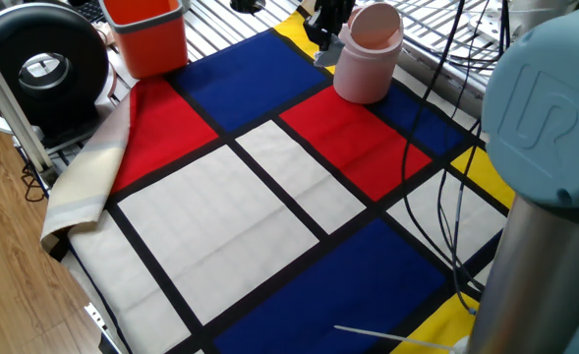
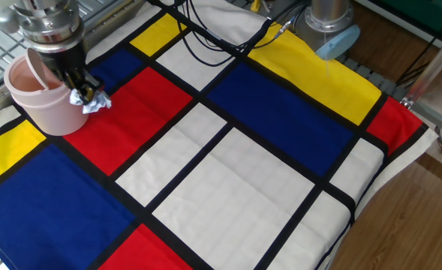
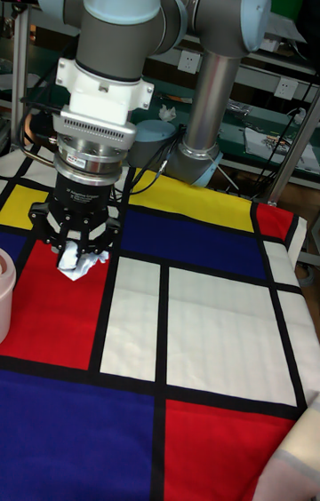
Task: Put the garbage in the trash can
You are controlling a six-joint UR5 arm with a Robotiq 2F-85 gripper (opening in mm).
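The garbage, a small crumpled white-grey wad, hangs above the red patch with my gripper shut on it. It is close against the side of the trash can, a pale pink cylinder with a tilted pink lid. In one fixed view the gripper is just left of the trash can, and the garbage shows as a grey scrap at its tip. The tall fixed view shows the gripper pointing down with the garbage between its fingers, and the trash can at the left edge.
An orange square bin stands at the back left. A black round device sits beside the table. Black cables trail across the cloth's right side. The arm's base stands at the far corner. The cloth's left edge is folded up.
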